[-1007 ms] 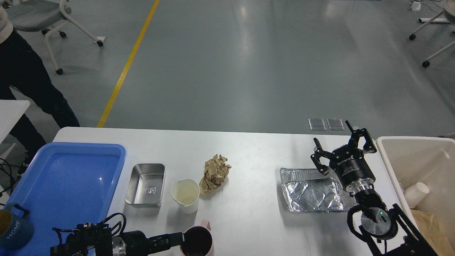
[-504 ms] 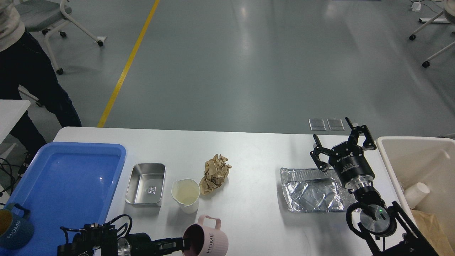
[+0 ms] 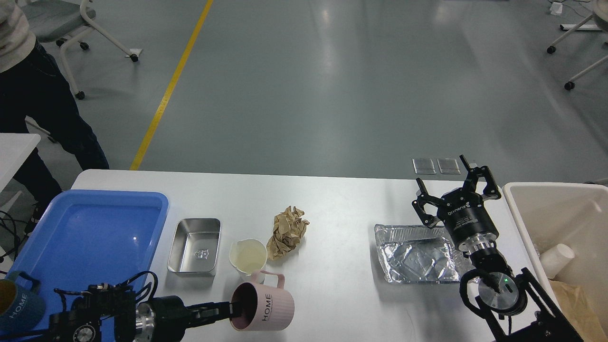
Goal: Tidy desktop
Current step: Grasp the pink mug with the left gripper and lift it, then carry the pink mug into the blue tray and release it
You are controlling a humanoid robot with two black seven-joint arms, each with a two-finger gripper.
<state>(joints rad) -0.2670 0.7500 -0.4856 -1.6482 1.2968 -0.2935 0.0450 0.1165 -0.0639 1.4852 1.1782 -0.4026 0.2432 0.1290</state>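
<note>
The white desktop [image 3: 332,199] spans the view. My left gripper [image 3: 233,311] is shut on the rim of a pink HOME mug [image 3: 266,308], held tilted on its side near the front edge. A white paper cup [image 3: 248,259] stands just behind the mug, with a crumpled brown paper ball [image 3: 286,231] beside it. My right gripper [image 3: 453,190] is open and empty, above the far right corner of a foil tray [image 3: 415,254].
A blue tray [image 3: 85,242] lies at the left with a blue HOME mug [image 3: 16,304] at its near corner. A steel box [image 3: 194,245] sits beside it. A cream bin [image 3: 565,228] with a paper cup [image 3: 556,260] stands at the right. A person [image 3: 33,99] stands far left.
My left gripper has kept the pink mug at about the same place and tipped it on its side. The right gripper has edged slightly away and left.
</note>
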